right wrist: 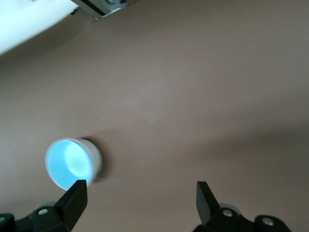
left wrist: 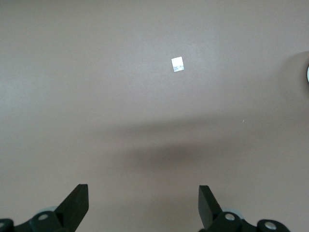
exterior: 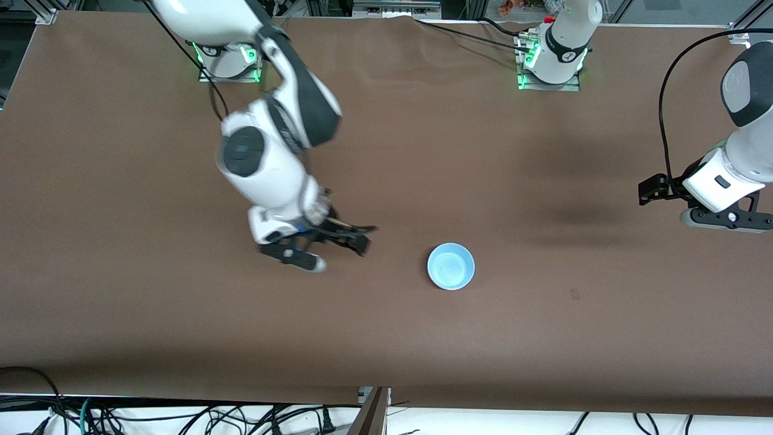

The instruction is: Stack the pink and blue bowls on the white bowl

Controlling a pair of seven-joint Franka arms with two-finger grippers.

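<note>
**Blue bowl on top, both pincers empty**

From my station I see one small round glossy light-blue bowl (exterior: 451, 266) sitting upright on the brown matte surface (exterior: 543, 338), roughly midway between the two arms' ends. I take it as my landmark. In the right wrist view its outer wall (right wrist: 94, 162) looks white under the blue inside, so it may be nested in another bowl, but I cannot tell that for sure. I see no separate pink or white bowl anywhere on the surface.

The right pincer (exterior: 338, 244) hangs over bare surface beside the blue bowl, toward the right arm's end, clear of it and not touching it. Its fingers (right wrist: 75, 198) stand wide apart with nothing between them; the bowl shows just off one fingertip in that wrist view.

The left pincer (exterior: 721, 219) waits well apart from the blue bowl, over the left arm's end of the surface. Its fingers (left wrist: 77, 203) are spread wide too and hold nothing. Below it in the left wrist view lies a small white square tag (left wrist: 177, 64) flat on the surface, with soft shadows of the arm across the brown.
</note>
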